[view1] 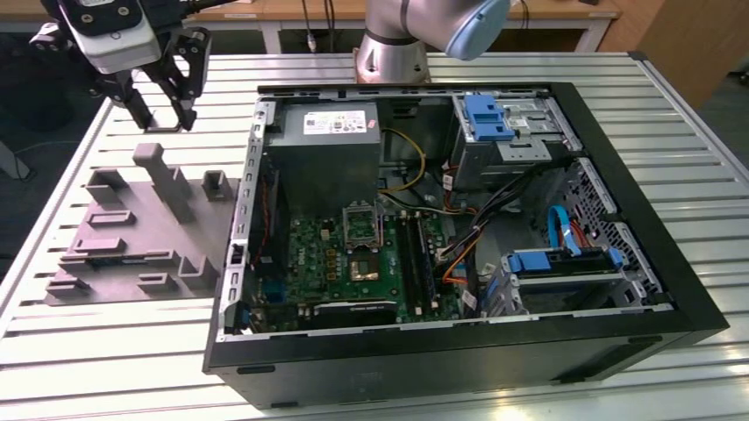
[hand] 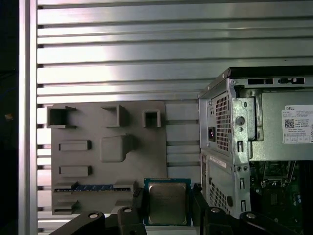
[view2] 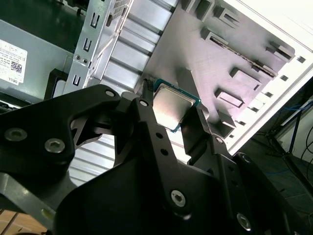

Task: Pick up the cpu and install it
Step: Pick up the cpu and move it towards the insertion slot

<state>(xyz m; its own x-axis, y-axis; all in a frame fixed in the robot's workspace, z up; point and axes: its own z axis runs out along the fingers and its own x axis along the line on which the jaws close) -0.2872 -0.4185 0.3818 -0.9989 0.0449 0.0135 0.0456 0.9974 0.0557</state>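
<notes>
While my gripper point(view1: 163, 117) hangs over the far end of the grey fixture plate point(view1: 129, 241), off to the exterior view's left of the open computer case point(view1: 468, 355), it's clamped on the cpu point(view2: 172, 110), so the chip is up in the air with me and not sitting on anything. Both wrist views show it pretty well: one black finger point(hand: 138, 201) on each side, squeezing opposite edges of the cpu point(hand: 167, 202), silvery top facing the cameras and the darker green rim peeking out around it. It looks held flat between the pads, not cocked to one side as far as I can tell. Below it in the first wrist view is the plate point(hand: 112, 166) with its blocky holders, lying on the slatted metal table point(hand: 146, 58), and the case corner point(hand: 222, 147) is just beside the plate. Over in the exterior view, the socket point(view1: 360, 224) sits on the green motherboard point(view1: 339, 267) inside the case, near the big grey power supply box point(view1: 328, 167) and well apart from where I'm holding the chip.
</notes>
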